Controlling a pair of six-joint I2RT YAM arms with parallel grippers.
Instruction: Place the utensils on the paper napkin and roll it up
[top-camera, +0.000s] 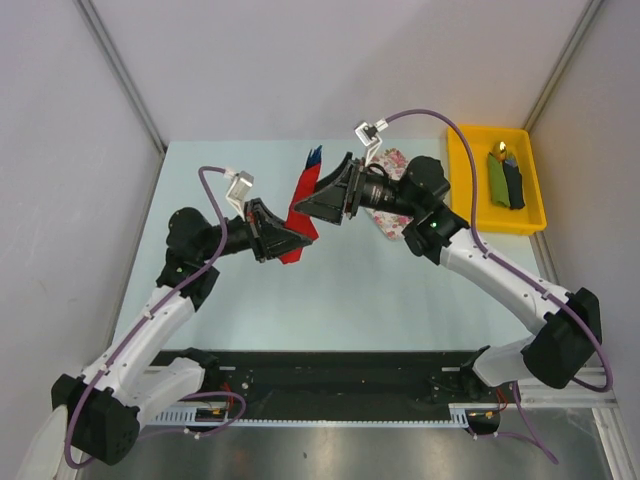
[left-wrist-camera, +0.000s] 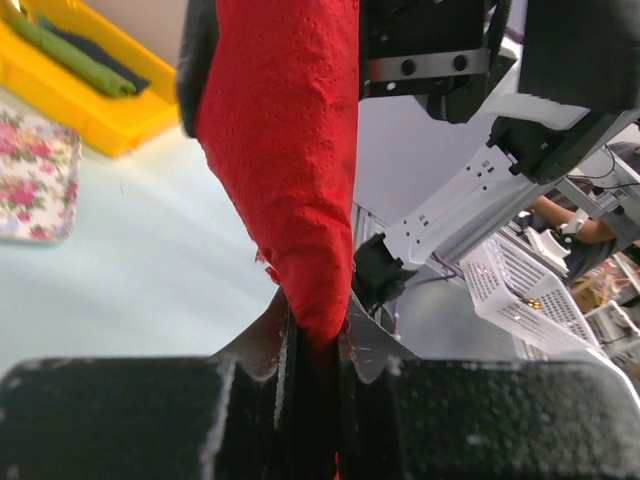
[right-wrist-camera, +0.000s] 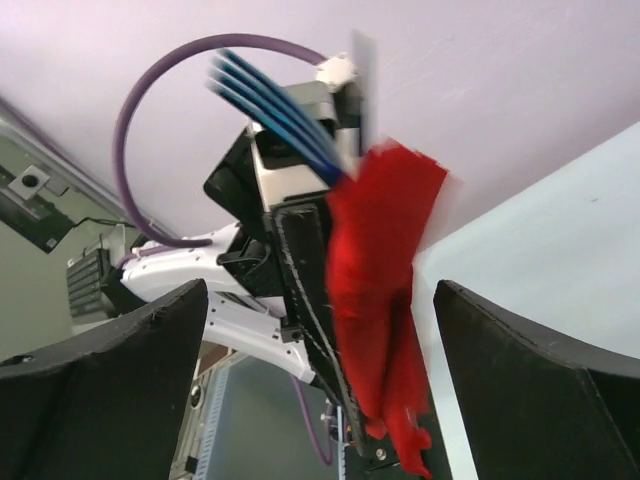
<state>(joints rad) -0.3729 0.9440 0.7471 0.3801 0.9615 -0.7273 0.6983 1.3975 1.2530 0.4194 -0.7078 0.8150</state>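
The red paper napkin (top-camera: 304, 186) is rolled into a narrow bundle and hangs in the air over the middle of the table. The blue ends of the utensils (top-camera: 314, 154) poke out of its far end. My left gripper (top-camera: 301, 241) is shut on the near end of the roll. In the left wrist view the red paper napkin (left-wrist-camera: 290, 150) is squeezed between my left gripper's (left-wrist-camera: 315, 335) pads. My right gripper (top-camera: 300, 207) stands open around the upper part. In its wrist view the napkin (right-wrist-camera: 380, 270) and blue utensils (right-wrist-camera: 275, 105) sit between wide-apart fingers (right-wrist-camera: 110, 380), untouched.
A yellow bin (top-camera: 463, 190) at the far right holds a green roll (top-camera: 497, 175) and a dark roll. A pink floral cloth (top-camera: 395, 160) lies on the table under my right arm, and also shows in the left wrist view as the floral cloth (left-wrist-camera: 35, 175).
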